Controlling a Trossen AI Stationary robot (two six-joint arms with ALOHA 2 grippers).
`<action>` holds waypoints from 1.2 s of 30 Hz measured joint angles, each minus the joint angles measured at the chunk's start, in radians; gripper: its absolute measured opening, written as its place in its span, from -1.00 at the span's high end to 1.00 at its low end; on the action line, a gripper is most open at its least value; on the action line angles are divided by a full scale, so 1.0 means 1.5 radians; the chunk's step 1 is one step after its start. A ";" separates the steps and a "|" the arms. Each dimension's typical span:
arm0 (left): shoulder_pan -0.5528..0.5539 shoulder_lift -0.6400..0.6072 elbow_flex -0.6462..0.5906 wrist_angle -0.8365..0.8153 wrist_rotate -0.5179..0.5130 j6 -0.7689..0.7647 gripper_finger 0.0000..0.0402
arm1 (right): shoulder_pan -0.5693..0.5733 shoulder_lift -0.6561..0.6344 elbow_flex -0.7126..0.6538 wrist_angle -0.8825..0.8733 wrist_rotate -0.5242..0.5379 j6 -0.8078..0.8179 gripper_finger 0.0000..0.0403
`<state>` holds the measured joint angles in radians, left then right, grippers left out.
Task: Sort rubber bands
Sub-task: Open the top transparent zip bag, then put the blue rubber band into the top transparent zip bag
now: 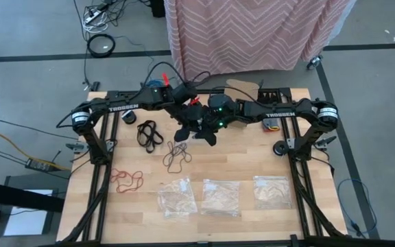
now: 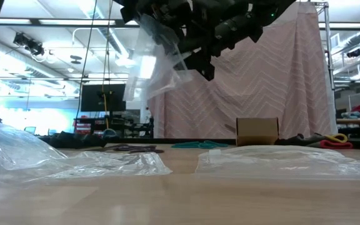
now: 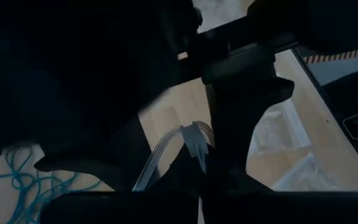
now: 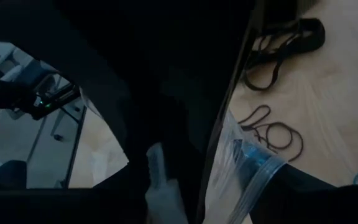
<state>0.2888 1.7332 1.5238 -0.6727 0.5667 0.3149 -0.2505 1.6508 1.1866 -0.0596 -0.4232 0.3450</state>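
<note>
Above the table's middle, a clear plastic bag hangs with my left gripper shut on it. My right gripper is right beside it, fingers apart at the bag's zip edge; whether they touch it I cannot tell. On the wood lie black rubber bands, dark brown ones and red ones. The left wrist view shows teal-blue bands on the table below. My left gripper is shut on the bag's zip-strip edge, coming at it slanting down from the table's left. My own dark fingers hide the exact place of the pinch. The bag hangs below the fingers, clear of the table.
Three clear bags lie flat along the near edge. A small cardboard box stands at the far edge. The dark arm frames run along both sides of the table. Cables lie on the floor beyond.
</note>
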 joint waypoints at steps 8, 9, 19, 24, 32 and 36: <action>0.018 -0.011 -0.002 -0.065 -0.012 -0.003 1.00 | 0.001 -0.002 0.005 -0.014 -0.005 -0.004 0.21; 0.022 -0.015 -0.003 -0.066 -0.017 -0.003 1.00 | 0.000 -0.003 0.006 -0.019 -0.005 -0.004 0.21; 0.050 -0.027 0.024 -0.140 -0.049 0.042 1.00 | 0.004 -0.008 0.010 0.017 -0.003 -0.005 0.22; 0.051 -0.027 0.024 -0.147 -0.067 0.047 1.00 | 0.001 -0.008 0.010 -0.016 -0.011 0.000 0.22; 0.056 -0.027 0.025 -0.172 -0.090 0.053 1.00 | 0.005 -0.040 0.008 -0.054 -0.035 0.000 0.23; 0.069 -0.028 0.025 -0.187 -0.093 0.066 1.00 | 0.005 -0.068 0.008 -0.108 -0.027 -0.013 0.23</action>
<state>0.3927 1.6917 1.5612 -0.9537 0.4266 0.4146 -0.2424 1.5483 1.1988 -0.2212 -0.4644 0.3253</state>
